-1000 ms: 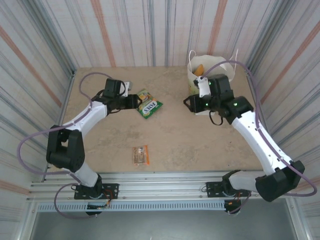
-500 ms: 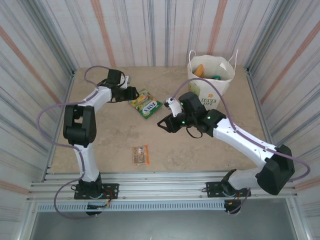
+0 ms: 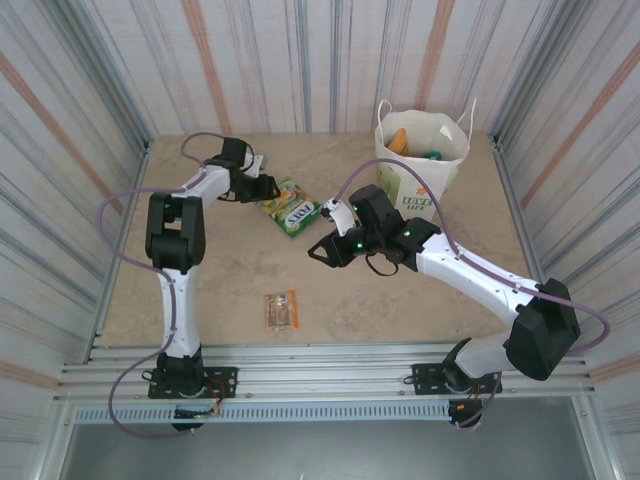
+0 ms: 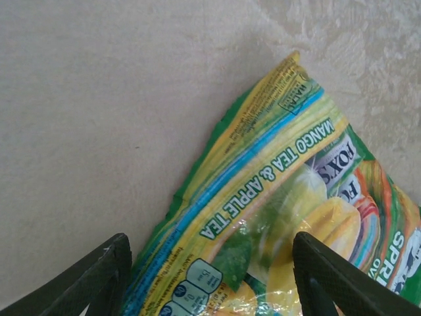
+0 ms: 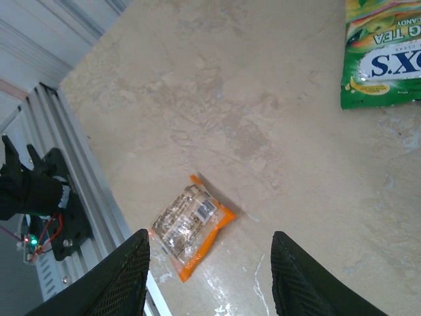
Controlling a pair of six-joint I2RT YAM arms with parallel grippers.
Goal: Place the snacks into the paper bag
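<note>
Top external view, starting nearest the arm bases: a small clear packet (image 3: 282, 310) with orange edges and brownish contents lies flat on the pale, marble-patterned table (image 3: 225, 285), well apart from the paper bag (image 3: 440, 185) and on the near left of it. In the right wrist view this packet (image 5: 191, 224) is a crinkled, glossy rectangle with a barcode label.

Between that packet and the bag hangs the right gripper (image 3: 322, 250). Its dark fingers are spread wide with nothing between them, seen from the wrist (image 5: 210, 240) above bare table.

Farther back, left of the bag, a green packet (image 3: 292, 207) lies flat. It is shiny, wrinkled film printed with yellow and blue bands and fruit (image 4: 283, 217); its lower edge shows in the right wrist view (image 5: 385, 56).

On the packet's side away from the bag, the left gripper (image 3: 268, 188) has its black fingers parted, one on each side of the packet's end (image 4: 210, 260). Whether they touch it cannot be told.

Farthest, the bag stands upright: white paper, thin handles, green lettering, mouth open. An orange packet (image 3: 399, 139) and a teal one (image 3: 432, 153) are inside.
</note>
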